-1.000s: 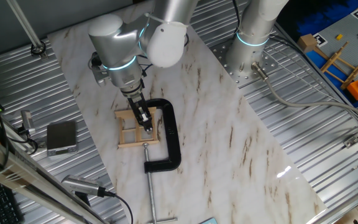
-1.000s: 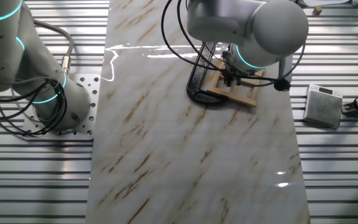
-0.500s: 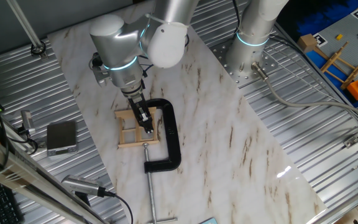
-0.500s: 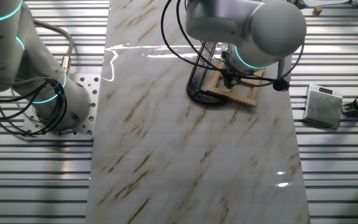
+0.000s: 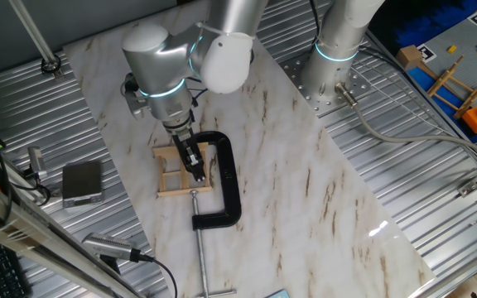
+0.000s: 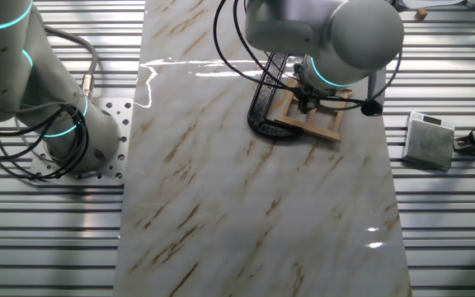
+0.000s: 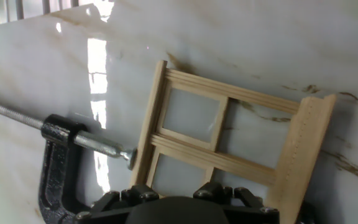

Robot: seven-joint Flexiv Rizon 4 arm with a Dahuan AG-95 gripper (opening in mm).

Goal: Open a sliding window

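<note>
Gripper [image 5: 195,168] points down over the window [image 5: 175,171], its dark fingers low above the pale wood; whether the fingers are parted or together cannot be told, since one fixed view shows them only as a small dark shape, the other fixed view hides them under the arm's wrist, and the hand view shows just the black gripper body [image 7: 185,208] along its bottom edge

Window [image 7: 219,140] is a small square frame of unpainted wood lying flat on the marble worktop [image 5: 305,165], toward the side far from the arm's base. Thin rails form its outline, with an inner cross-bar dividing it into panes through which the marble shows. One side piece is wider and flatter than the rest, with a row of tiny dots along it. In the other fixed view the window [image 6: 318,122] sits partly hidden beneath the arm

Black C-clamp [image 5: 222,182] lies on the worktop around one side of the window, its curved body just beside the frame. Its threaded screw [image 7: 98,145] runs across the marble and its tip touches the frame's edge, pressing against that side

Grey box [image 5: 82,182] rests on the ribbed metal surface beside the worktop, well apart from the window
</note>
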